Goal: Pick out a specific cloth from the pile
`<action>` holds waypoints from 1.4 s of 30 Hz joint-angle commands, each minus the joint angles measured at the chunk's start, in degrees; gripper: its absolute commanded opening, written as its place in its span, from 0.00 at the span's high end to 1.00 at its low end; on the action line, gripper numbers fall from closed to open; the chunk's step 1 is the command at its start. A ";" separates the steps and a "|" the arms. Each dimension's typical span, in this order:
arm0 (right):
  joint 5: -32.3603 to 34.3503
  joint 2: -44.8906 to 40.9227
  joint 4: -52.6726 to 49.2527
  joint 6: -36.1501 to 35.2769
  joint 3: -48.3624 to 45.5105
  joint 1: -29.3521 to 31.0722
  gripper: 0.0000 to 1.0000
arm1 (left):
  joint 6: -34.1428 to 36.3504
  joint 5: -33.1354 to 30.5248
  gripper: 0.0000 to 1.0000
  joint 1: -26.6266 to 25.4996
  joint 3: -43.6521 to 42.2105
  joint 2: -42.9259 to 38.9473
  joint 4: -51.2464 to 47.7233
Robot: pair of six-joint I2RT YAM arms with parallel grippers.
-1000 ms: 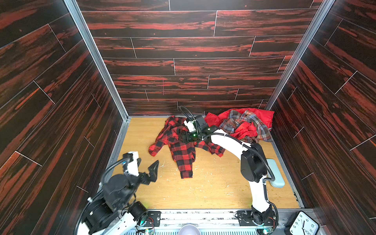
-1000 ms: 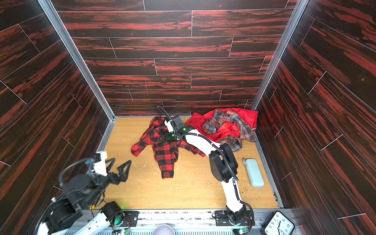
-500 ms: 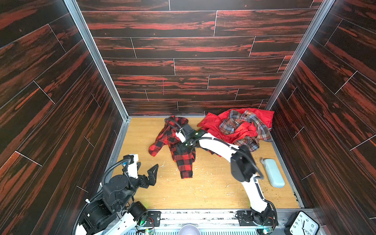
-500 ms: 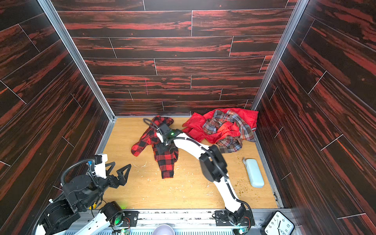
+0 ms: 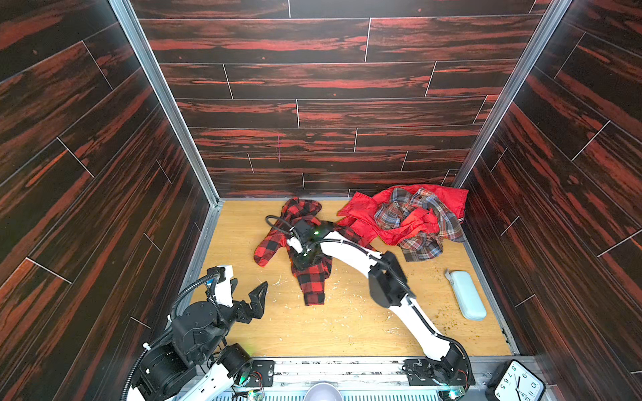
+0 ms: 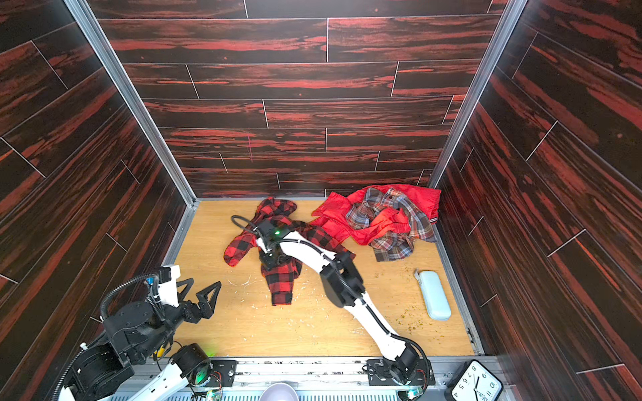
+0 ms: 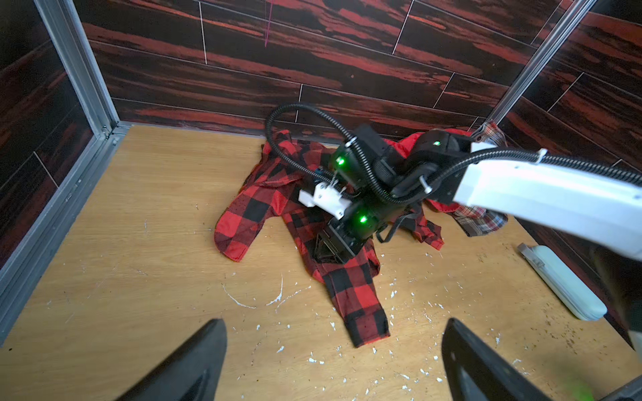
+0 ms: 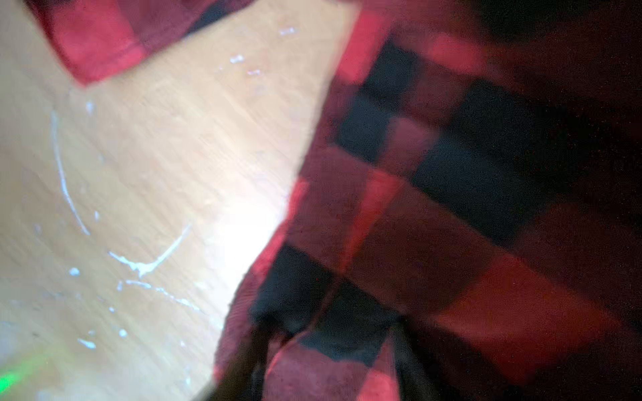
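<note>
Cloth: the check shirt (image 5: 314, 281) (image 6: 281, 284) lies crumpled on the table (image 5: 243, 333), about mid-frame in both top views. One sleeve trails toward the lower edge and another bends to the left.
Cloth and pile: the cloth is left of the pile (image 5: 410, 222) (image 6: 382, 222). Its right edge comes close to the red garment, but the right arm hides whether they touch.
Pile: red garment and fine plaid shirt tangled together at the table's upper right corner, against the back wall.
Right gripper: it (image 5: 305, 260) (image 6: 274, 260) (image 7: 328, 248) points down into the middle of the cloth, pressed on the fabric.
Right jaws: the right wrist view is blurred. Dark fingers (image 8: 243, 364) sit at its lower edge with checked fabric (image 8: 451, 208) between them. I cannot tell whether they have clamped it.
Left gripper: it (image 5: 249, 286) (image 6: 204, 286) (image 7: 333, 323) hovers at lower left, jaws spread wide and empty, apart from the cloth.
Case: a pale blue case (image 5: 467, 295) lies at the table's right edge, below the pile.
Table marks: white flecks lie around the lower sleeve.
</note>
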 commanded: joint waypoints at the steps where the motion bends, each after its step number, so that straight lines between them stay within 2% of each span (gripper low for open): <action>1: -0.10 4.40 -6.66 -0.53 7.66 -0.02 0.99 | -0.04 -1.54 0.01 -0.24 0.55 0.65 -0.32; 7: -4.20 0.53 -5.08 -2.00 21.28 -1.12 1.00 | 0.20 -1.38 0.01 -0.19 0.65 -0.18 -0.69; 12: -11.87 -10.78 8.74 -2.98 16.06 -1.36 1.00 | 0.21 -1.93 0.01 -0.23 0.18 -1.33 -0.65; 14: -15.52 -13.20 14.58 -2.81 15.86 -1.34 1.00 | 0.20 -2.12 0.01 -0.23 0.07 -1.79 -0.71; 16: -16.10 -14.30 20.06 -1.59 16.78 -1.39 1.00 | 0.25 -2.41 0.01 -0.21 0.21 -2.12 -0.67; 21: -14.27 -14.53 38.78 2.71 19.04 -1.34 1.00 | 0.28 -2.80 0.01 -0.19 0.51 -3.40 -0.58; 23: -9.85 -13.70 43.37 4.41 20.46 -1.34 1.00 | 0.34 -3.65 0.01 -0.19 0.50 -3.80 -0.54; 26: 1.12 -13.30 43.00 3.34 19.92 -1.73 1.00 | 0.38 -3.52 0.01 -0.23 0.26 -4.06 -0.27; 29: 9.11 -12.96 39.51 1.74 15.83 -3.67 1.00 | 0.58 -2.62 0.01 -0.24 -0.28 -3.63 1.01; 32: 9.92 -10.38 34.51 0.43 13.84 -5.99 1.00 | 0.21 -1.31 0.01 -0.24 -0.85 -2.66 1.77; 35: 6.69 -6.77 29.85 -2.47 15.23 -7.04 0.98 | -0.19 -0.24 0.01 -0.21 -1.66 -2.16 3.27; 36: 5.18 -5.37 27.66 -3.76 16.49 -7.10 0.87 | -0.45 0.13 0.01 -0.24 -1.93 -2.10 3.85; 37: 4.69 -4.25 25.18 -4.24 18.19 -7.13 0.64 | -0.75 0.34 0.01 -0.19 -2.20 -2.14 4.22; 39: 4.10 -3.81 20.57 -3.79 20.13 -7.17 0.29 | -1.04 0.58 0.01 -0.23 -2.46 -2.17 4.45; 40: 5.06 -4.58 18.36 -3.32 19.80 -7.15 0.21 | -1.04 0.51 0.01 -0.23 -2.57 -2.31 4.39; 42: 6.71 -7.26 14.74 -3.24 17.92 -7.11 0.14 | -1.10 0.42 0.01 -0.24 -2.94 -2.24 4.29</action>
